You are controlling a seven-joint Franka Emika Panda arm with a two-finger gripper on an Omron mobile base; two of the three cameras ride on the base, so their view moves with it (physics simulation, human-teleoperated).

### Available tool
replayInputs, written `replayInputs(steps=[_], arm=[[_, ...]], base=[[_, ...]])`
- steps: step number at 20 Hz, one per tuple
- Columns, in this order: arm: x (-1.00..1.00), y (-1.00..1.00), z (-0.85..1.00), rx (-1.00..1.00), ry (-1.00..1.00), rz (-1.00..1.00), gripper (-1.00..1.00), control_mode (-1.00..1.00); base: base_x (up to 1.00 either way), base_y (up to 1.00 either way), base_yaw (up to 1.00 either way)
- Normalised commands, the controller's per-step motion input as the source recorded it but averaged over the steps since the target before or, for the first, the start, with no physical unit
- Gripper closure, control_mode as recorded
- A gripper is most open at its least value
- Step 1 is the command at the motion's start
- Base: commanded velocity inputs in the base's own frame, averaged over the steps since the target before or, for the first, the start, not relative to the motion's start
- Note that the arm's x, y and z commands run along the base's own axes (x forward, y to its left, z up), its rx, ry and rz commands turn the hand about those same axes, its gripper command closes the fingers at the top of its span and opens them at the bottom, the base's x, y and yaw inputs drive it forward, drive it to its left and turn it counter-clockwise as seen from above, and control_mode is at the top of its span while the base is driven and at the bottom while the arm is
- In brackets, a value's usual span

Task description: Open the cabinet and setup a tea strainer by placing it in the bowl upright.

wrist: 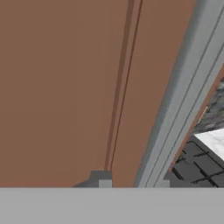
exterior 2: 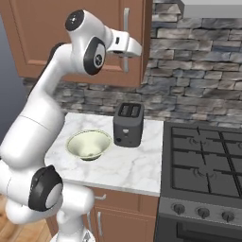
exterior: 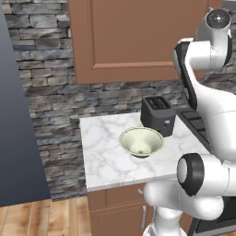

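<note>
The cabinet (exterior: 138,41) hangs on the wall above the counter with its reddish-brown door (exterior 2: 56,42) closed. My gripper (exterior 2: 129,49) is up at the door's long silver bar handle (exterior 2: 126,23). In the hand view the handle (wrist: 183,92) runs down between my two fingertips, and the gripper (wrist: 131,183) is still open around it. The pale cream-green bowl (exterior: 141,142) stands empty on the marble counter, also seen from the right side (exterior 2: 89,144). The tea strainer is out of view.
A dark toaster (exterior 2: 128,124) stands just behind the bowl, near the stone wall. A gas stove (exterior 2: 203,160) adjoins the marble counter (exterior: 103,161) on the right. Low cabinets with small handles (exterior 2: 99,222) sit under the counter.
</note>
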Motion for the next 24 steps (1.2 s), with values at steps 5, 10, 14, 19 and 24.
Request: replayInputs(steps=[5,10,14,19,24], arm=[[-0.34,0.28,0.00,0.00,0.05,-0.19,1.00,-1.00],[-0.63,0.09,0.00,0.00,0.00,-0.11,1.00,-1.00],[-0.64,0.27,0.00,0.00,0.00,-0.05,1.00,-1.00],[-0.61,0.32,-0.01,0.00,0.00,-0.06,1.00,-1.00],[-0.73,0.68,0.00,0.00,-0.04,-0.10,1.00,-1.00]], base=[[0.00,0.00,0.00],[0.00,0.00,0.00],[0.00,0.00,0.00],[0.00,0.00,0.00],[0.00,0.00,0.00]])
